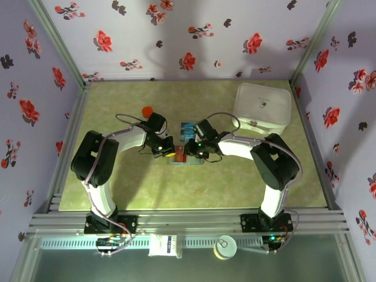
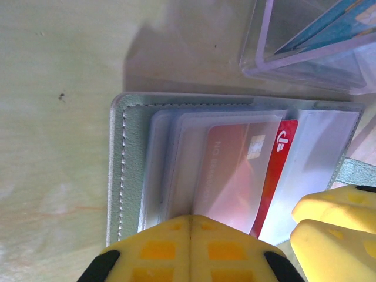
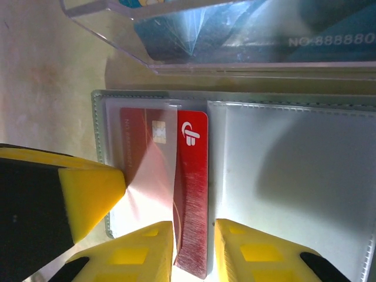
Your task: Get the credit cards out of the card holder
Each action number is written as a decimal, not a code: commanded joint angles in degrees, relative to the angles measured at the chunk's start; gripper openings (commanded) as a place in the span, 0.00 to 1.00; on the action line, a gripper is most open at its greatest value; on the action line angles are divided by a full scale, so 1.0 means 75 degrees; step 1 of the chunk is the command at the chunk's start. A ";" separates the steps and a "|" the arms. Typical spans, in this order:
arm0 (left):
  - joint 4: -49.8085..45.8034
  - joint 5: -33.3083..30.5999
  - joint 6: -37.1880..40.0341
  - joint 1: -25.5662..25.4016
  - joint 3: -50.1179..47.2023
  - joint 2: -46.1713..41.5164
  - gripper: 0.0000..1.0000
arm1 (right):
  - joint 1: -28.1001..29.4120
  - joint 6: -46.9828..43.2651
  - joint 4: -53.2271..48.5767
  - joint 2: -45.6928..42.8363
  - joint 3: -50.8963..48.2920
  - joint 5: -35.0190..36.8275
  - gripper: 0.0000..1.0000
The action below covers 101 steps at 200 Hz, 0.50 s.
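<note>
- Right wrist: my right gripper (image 3: 192, 249) has its jaws narrowly apart astride the red credit card (image 3: 192, 176), lower centre; I cannot confirm a firm grip.
- My left gripper (image 2: 191, 235), closed, pins the open card holder (image 3: 294, 176).
- Blue cards (image 3: 194, 35) already lie in the clear tray (image 3: 111, 32), top; this one, half out of its sleeve (image 3: 147, 200), is left.

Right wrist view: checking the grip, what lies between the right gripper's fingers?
The red card, sticking partway out of the card holder's clear sleeve; the right wrist view shows it.
</note>
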 commanded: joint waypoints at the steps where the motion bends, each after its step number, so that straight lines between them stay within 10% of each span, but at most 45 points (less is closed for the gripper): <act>1: -0.0202 -0.0173 0.0170 -0.0028 -0.0046 0.0212 0.00 | -0.0033 0.0180 0.0259 0.0102 -0.0107 -0.0196 0.27; 101: -0.0310 -0.0198 0.0183 -0.0020 -0.0011 0.0208 0.00 | -0.0084 0.0430 0.0751 0.0494 -0.0185 -0.0502 0.27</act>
